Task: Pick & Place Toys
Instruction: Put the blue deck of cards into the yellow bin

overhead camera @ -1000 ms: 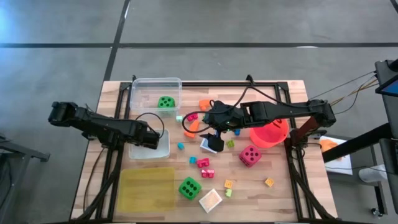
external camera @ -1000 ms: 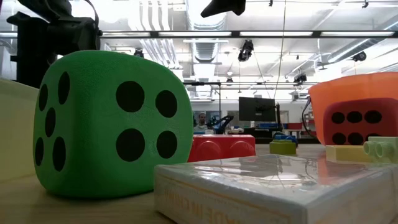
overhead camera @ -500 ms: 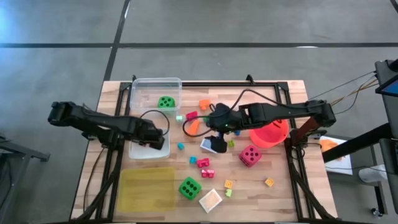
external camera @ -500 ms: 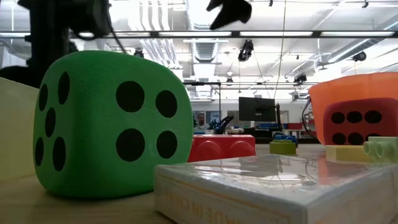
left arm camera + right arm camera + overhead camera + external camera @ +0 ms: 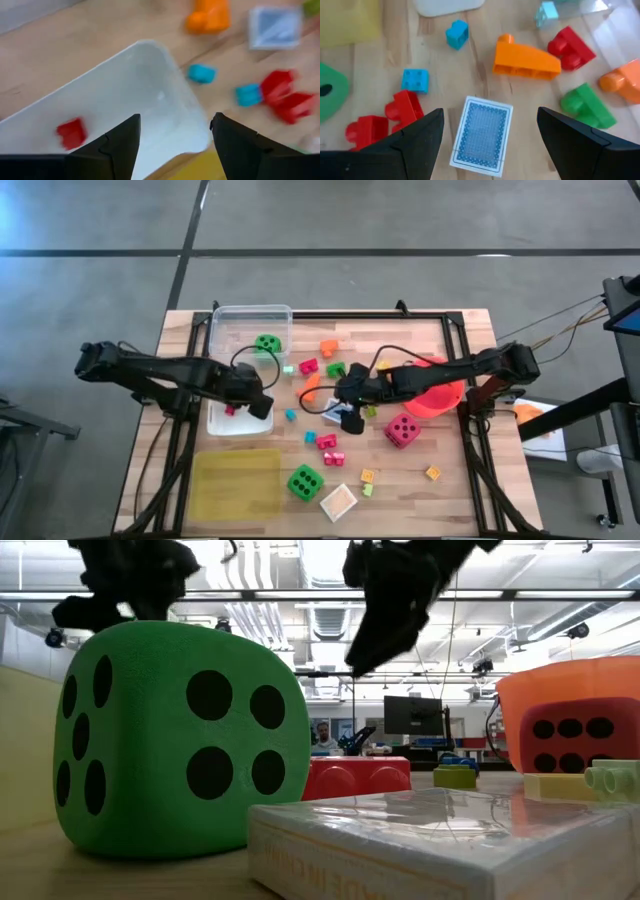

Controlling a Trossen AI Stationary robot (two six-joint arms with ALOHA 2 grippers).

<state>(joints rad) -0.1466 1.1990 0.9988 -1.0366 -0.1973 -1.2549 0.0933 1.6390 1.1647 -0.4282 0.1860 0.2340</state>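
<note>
My left gripper (image 5: 172, 145) hangs with its fingers spread and empty over the clear plastic tub (image 5: 145, 90) on the left side of the pale wooden surface (image 5: 400, 490), where a small red block (image 5: 71, 133) lies inside. My right gripper (image 5: 490, 145), also spread and empty, hovers just above a blue-backed flat card (image 5: 482, 135) among scattered bright blocks, with an orange wedge block (image 5: 526, 62) beyond it. Behind the big green foam die (image 5: 175, 735) stretches a bright workshop with ceiling lights and a dark monitor (image 5: 412, 715).
</note>
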